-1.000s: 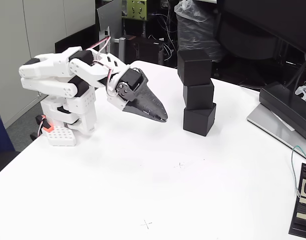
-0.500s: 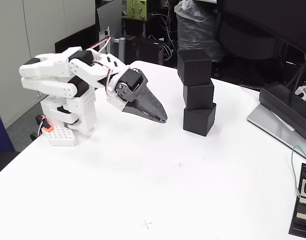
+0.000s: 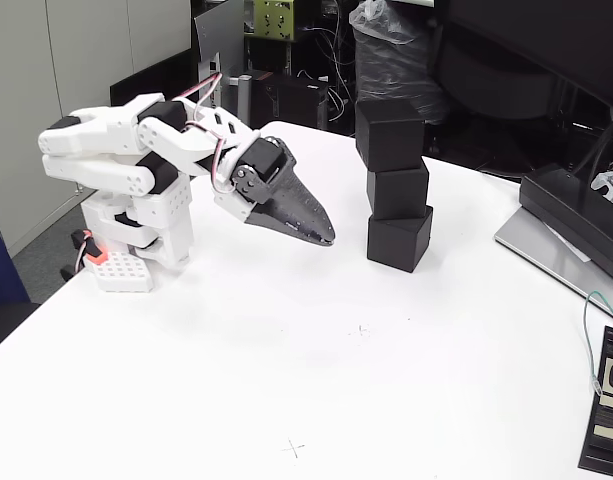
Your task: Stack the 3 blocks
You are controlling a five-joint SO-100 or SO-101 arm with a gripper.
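Note:
Three matte black blocks stand in one column on the white table (image 3: 286, 360) in the fixed view: a bottom block (image 3: 399, 239), a middle block (image 3: 397, 191) and a top block (image 3: 389, 135), each turned slightly from the one below. My gripper (image 3: 327, 238) hovers just above the table, left of the column and apart from it, its dark fingers pressed together to a point with nothing between them. The white arm is folded back over its base (image 3: 136, 245) at the left.
A flat black device with a white label (image 3: 608, 412) lies at the right edge with a thin cable beside it. A dark laptop-like unit (image 3: 571, 225) sits at the back right. Cluttered equipment stands behind the table's far edge.

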